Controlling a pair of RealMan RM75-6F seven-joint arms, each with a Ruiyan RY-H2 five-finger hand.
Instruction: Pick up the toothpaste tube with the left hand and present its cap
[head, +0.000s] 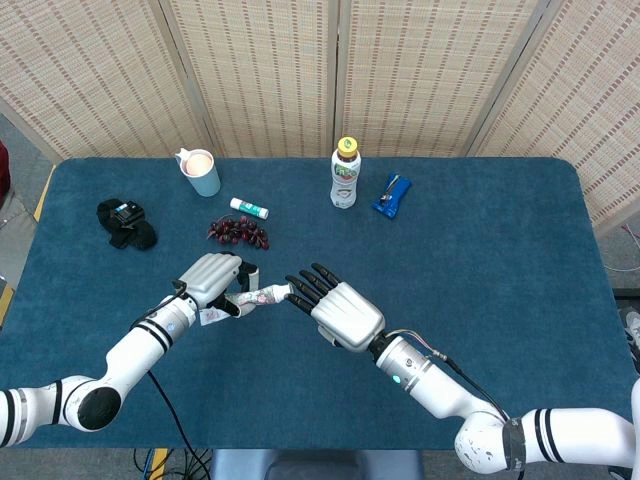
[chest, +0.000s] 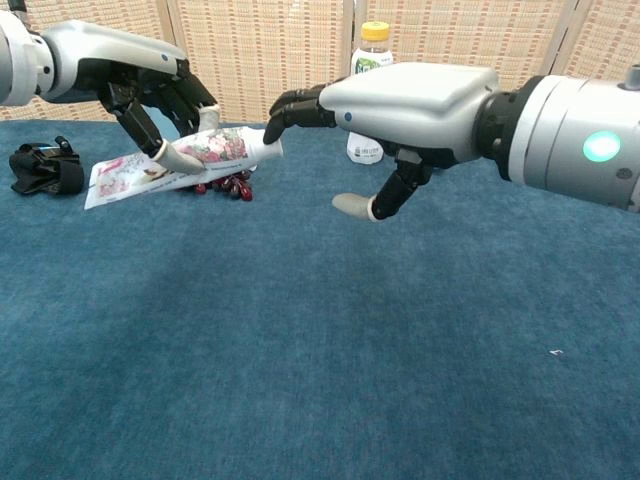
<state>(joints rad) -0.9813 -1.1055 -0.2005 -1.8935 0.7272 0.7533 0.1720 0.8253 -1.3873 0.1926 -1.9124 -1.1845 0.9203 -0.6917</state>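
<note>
My left hand (head: 210, 279) (chest: 150, 92) grips the toothpaste tube (head: 248, 298) (chest: 170, 160), white with a floral print, lifted above the blue table. The tube's white cap end (head: 281, 292) (chest: 262, 150) points toward my right hand. My right hand (head: 338, 310) (chest: 410, 100) hovers with fingers apart, its dark fingertips (head: 297, 287) (chest: 285, 108) touching or almost touching the cap. The flat tail of the tube sticks out to the left in the chest view.
A bunch of dark grapes (head: 238, 232) and a small white tube (head: 249, 208) lie behind the left hand. A cup (head: 200, 171), a drink bottle (head: 345, 173), a blue packet (head: 392, 194) and a black strap (head: 126, 222) sit further back.
</note>
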